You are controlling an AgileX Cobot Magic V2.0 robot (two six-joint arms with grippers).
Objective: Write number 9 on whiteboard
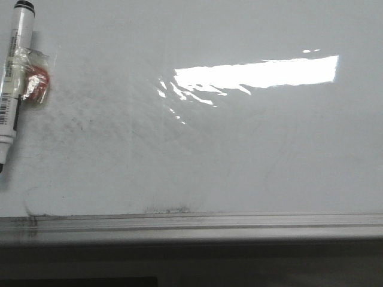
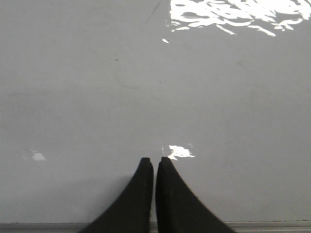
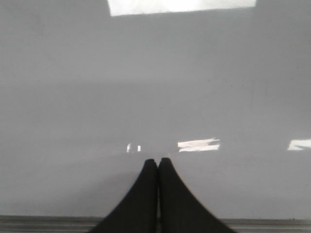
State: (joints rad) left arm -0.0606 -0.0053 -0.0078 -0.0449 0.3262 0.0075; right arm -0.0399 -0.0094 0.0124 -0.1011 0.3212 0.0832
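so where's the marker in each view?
Front: marker lies at the far left of the whiteboard, cap away from the robot.
Left wrist: not in it, only the shut left hand.
Right wrist: not in it, only the shut right hand.
Shared landmark: grey edge rail.

Whiteboard (image 1: 251, 149): large, glossy white, lying flat, filling scene; grey erased-ink smudges at left and centre; bright rectangular glare far right of centre; grey metal edge rail along near side; no drawn figure visible on surface.
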